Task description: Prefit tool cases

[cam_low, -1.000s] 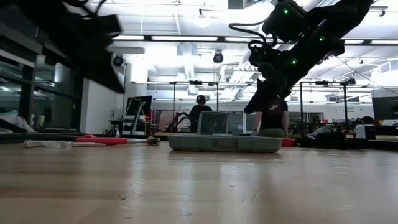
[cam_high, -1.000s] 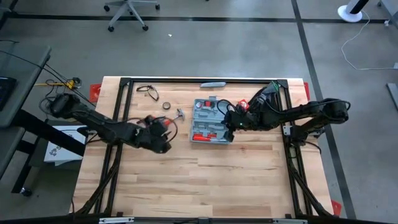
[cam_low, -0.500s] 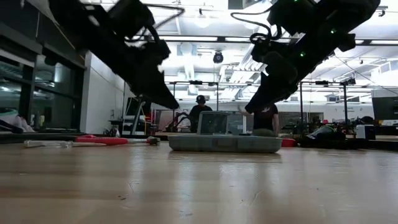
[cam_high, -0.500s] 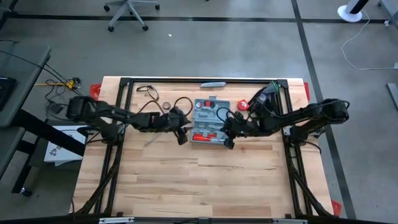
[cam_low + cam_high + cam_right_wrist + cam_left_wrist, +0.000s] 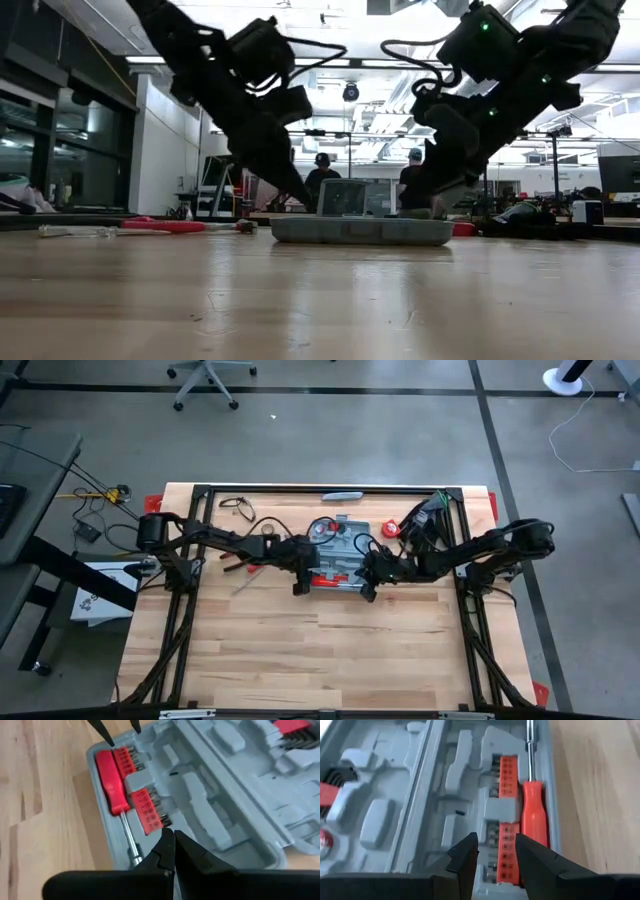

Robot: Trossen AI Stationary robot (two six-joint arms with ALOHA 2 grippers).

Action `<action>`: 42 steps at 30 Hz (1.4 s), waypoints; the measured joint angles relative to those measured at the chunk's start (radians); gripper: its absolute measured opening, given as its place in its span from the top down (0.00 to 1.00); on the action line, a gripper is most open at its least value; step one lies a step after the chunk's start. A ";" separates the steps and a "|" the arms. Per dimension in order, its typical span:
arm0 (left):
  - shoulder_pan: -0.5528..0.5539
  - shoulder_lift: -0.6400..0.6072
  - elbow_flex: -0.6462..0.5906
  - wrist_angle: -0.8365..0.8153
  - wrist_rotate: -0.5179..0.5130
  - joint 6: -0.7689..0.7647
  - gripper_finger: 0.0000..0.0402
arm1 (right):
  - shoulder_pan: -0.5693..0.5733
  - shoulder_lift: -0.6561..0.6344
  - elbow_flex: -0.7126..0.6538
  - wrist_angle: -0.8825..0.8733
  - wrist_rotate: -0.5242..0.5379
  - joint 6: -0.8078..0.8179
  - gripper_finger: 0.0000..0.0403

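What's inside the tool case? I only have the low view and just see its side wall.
Observer: The tool case lies open; a red-handled screwdriver sits in its slot along one edge.
Operator: Left gripper holding anything?
Observer: No. The left gripper is open and empty, hovering over the red bit strips.
Operator: Right one?
Observer: The right gripper is shut and empty, above the case near the screwdriver's shaft end.
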 joint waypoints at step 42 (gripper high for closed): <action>-0.043 -0.003 0.014 0.090 -0.008 -0.023 0.69 | 0.081 0.019 0.000 0.005 0.063 0.074 1.00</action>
